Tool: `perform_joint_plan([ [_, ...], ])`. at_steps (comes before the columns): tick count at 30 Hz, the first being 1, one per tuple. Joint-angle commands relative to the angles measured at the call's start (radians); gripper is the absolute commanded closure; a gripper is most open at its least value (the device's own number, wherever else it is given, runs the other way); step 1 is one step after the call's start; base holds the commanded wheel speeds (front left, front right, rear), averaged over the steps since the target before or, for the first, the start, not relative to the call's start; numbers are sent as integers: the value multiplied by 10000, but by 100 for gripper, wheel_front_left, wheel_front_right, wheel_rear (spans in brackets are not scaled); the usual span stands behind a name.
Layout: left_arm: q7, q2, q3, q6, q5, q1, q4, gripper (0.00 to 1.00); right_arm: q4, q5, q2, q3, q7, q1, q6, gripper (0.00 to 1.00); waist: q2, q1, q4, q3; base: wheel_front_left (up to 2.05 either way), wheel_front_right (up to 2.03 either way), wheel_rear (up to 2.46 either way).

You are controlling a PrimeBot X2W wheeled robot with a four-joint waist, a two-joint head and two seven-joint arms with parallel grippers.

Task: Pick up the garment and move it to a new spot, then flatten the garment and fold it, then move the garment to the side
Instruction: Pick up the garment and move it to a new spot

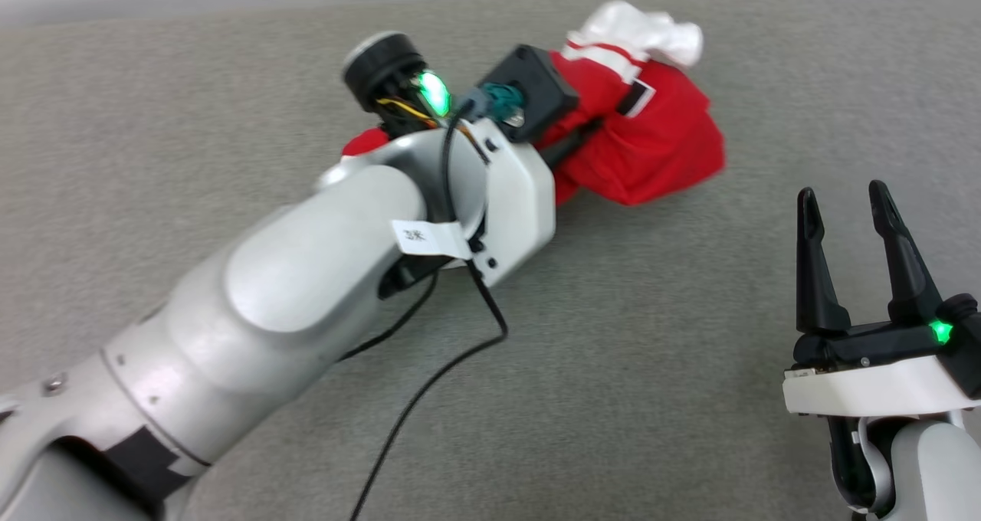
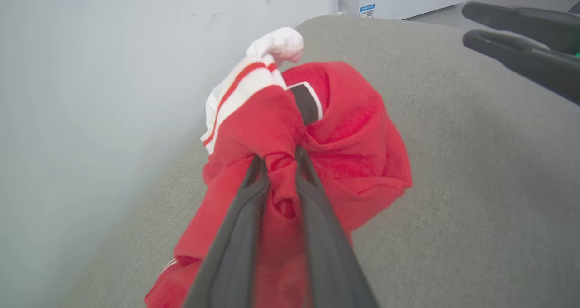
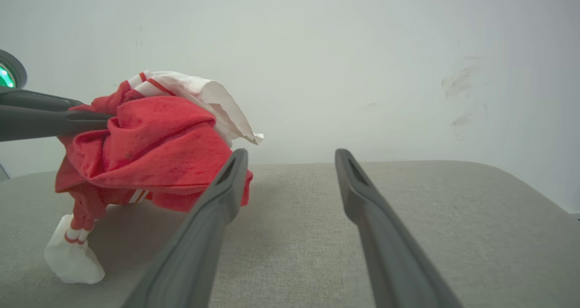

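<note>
Grey cloth surface (image 1: 651, 337) by a pale wall (image 3: 317, 50). Far side: bunched red shirt (image 1: 651, 145), pinched tight in left claw (image 2: 278, 155). Near right: right claw (image 1: 843, 193) wide open. Black lettering mostly hidden in folds.

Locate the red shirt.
Head view, upper centre: the red shirt hangs bunched in the left gripper over the grey surface, left of the open right gripper.

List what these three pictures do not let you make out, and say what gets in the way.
- Left wrist view: the print on the shirt; bunched folds hide all but one black patch.
- Head view: the tips of the left tool, behind its own wrist.
- Right wrist view: the left tool's base, cut off by the left edge.
</note>
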Motion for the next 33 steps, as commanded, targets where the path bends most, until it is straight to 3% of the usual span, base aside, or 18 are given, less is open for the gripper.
perform_joint_plan([
  [1, -220, -213, -168, -2, -100, -118, 205, 100, -56, 66, 11, -49, -28, 40, -7, 0, 0, 1, -417, 82, 0, 0, 0],
  [10, -849, -1609, -1891, -2, -384, 468, 1306, 100, -185, 160, 12, -253, -28, 103, -7, 0, 0, 1, -1081, 275, 0, 0, 0],
  [15, -738, -2310, -2331, -2, -407, 1262, 1913, 100, -222, 172, 12, -227, -28, 93, -7, 0, 0, 1, -1195, 344, 0, 0, 0],
  [21, 213, -2786, -2360, -5, 500, 2732, 1800, 100, -220, 126, 12, -178, -28, 52, -7, 0, 0, 1, -1199, 397, 0, 0, 0],
  [25, 83, -2819, -2365, -4, 536, 2959, 1647, 100, -134, 90, 11, -178, -28, 124, -7, 0, 0, 1, -1042, 300, 0, 0, 0],
  [26, -100, -2812, -2364, -4, 514, 2879, 1679, 84, -114, 78, 11, -160, -28, 153, -7, 0, 0, 1, -1002, 260, 0, 0, 0],
  [27, -379, -2809, -2359, -4, 527, 2742, 1735, 0, -91, 65, 11, -180, -28, 173, -7, 0, 0, 1, -945, 193, 0, 0, 0],
  [33, -2726, -2893, -2220, 43, 625, 2228, 2357, 0, 14, -49, 11, -319, -26, 407, -7, 0, 0, 1, -596, -396, 0, 0, 0],
])
